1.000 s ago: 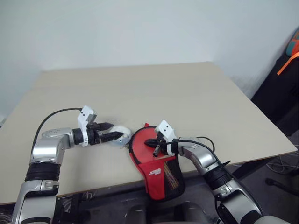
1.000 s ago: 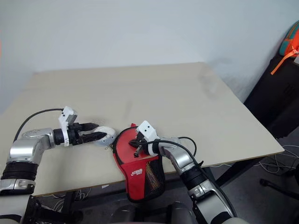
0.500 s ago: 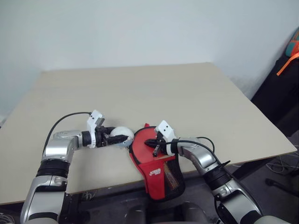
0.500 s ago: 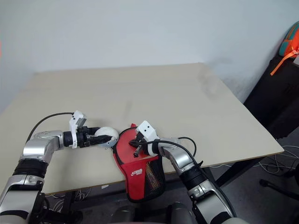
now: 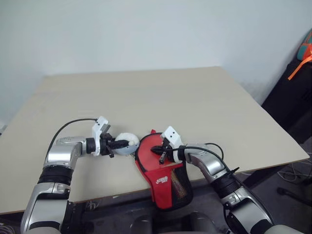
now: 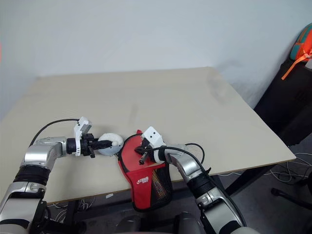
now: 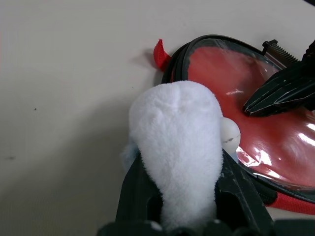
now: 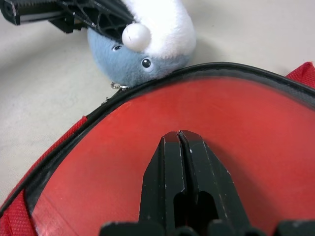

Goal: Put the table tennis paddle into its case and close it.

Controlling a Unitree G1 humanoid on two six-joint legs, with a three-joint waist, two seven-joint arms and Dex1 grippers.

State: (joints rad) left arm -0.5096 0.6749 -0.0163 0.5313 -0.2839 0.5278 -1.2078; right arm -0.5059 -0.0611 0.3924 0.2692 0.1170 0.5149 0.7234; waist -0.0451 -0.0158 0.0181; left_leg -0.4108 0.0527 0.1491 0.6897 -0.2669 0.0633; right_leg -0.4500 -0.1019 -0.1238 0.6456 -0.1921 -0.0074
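Judging by how things lie, done so far: table tennis paddle (image 8: pixel 147 123) already slid inside the case (image 5: pixel 168 183); first half of task finished, by my judgement
Left to do: closing the zip all around; seemingly not yet started, with black zip rim (image 7: pixel 197 42) open and red rubber visible through the clear window
Place of paddle: inside the case, at the near edge of the table (image 5: pixel 170 97), round part over the tabletop; handle hidden in the fabric
Place of case: red side with white logo and black mesh up, narrow end hanging over the table edge
Look of paddle: flat red rubber face, seen through clear plastic that catches light in left wrist view; no damage to see
Look of case: soft fabric, slightly bigger than the paddle, small red tab at the top of the rim
Plush charm (image 5: pixel 127 145): small fluffy thing, white on top and grey-blue under, with dark eyes, touching the rim from outside; small metal ring toward the rim, probably joins the zip puller, cannot tell for sure
Left gripper (image 5: pixel 117 145): clenched around the plush charm, one finger at each side
Right gripper (image 8: pixel 178 135): fingers pressed together, grasping nothing, tips over the clear window of the case, from outside; touching or just above, cannot tell
Likely next need: pulling the charm along the rim, keeping the case steady
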